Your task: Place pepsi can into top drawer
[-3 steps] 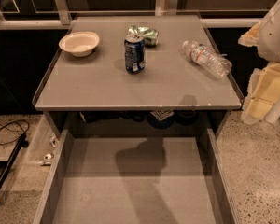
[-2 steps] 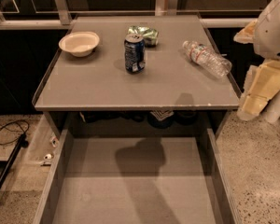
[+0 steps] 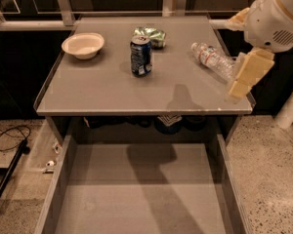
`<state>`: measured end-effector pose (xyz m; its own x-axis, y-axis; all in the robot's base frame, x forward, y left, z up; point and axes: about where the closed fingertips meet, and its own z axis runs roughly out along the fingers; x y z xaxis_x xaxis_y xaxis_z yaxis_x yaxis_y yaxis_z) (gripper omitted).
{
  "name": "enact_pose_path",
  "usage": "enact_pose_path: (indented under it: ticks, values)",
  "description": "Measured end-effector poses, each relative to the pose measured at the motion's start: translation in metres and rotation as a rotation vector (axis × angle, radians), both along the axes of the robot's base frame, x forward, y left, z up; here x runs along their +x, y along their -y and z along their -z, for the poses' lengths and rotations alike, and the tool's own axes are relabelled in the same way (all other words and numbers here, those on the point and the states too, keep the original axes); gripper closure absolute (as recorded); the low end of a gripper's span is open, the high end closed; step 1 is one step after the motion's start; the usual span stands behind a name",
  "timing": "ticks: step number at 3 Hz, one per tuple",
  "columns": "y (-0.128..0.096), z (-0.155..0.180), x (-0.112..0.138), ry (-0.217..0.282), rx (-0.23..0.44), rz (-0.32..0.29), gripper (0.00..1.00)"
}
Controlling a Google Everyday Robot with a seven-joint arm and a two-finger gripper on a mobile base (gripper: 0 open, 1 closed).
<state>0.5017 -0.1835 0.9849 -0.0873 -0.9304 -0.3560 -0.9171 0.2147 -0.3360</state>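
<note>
The pepsi can [image 3: 141,56] stands upright near the middle of the grey tabletop [image 3: 112,89]. It is dark blue with a silver top. The top drawer [image 3: 136,199] is pulled out below the table's front edge, and its flat grey floor is bare. My gripper [image 3: 246,74] hangs from the white arm at the right edge of the table. It is above the front right corner, well to the right of the can and apart from it. It holds nothing that I can see.
A white bowl [image 3: 83,45] sits at the back left. A shiny green foil bag [image 3: 150,35] lies just behind the can. A clear water bottle [image 3: 212,58] lies on its side at the right, near the gripper. A black cable [image 3: 10,135] lies on the floor at the left.
The arm and gripper have moved left, from beside the table to over its right edge. The can, the bowl, the bag, the bottle and the drawer have not moved.
</note>
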Motion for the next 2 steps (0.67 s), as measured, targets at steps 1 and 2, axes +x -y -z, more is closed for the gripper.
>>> enact_pose_path:
  ticks: [1, 2]
  values:
    - [-0.022, 0.005, 0.025, 0.046, 0.091, -0.048, 0.0]
    - [-0.044, 0.012, 0.049, 0.046, 0.217, -0.08, 0.0]
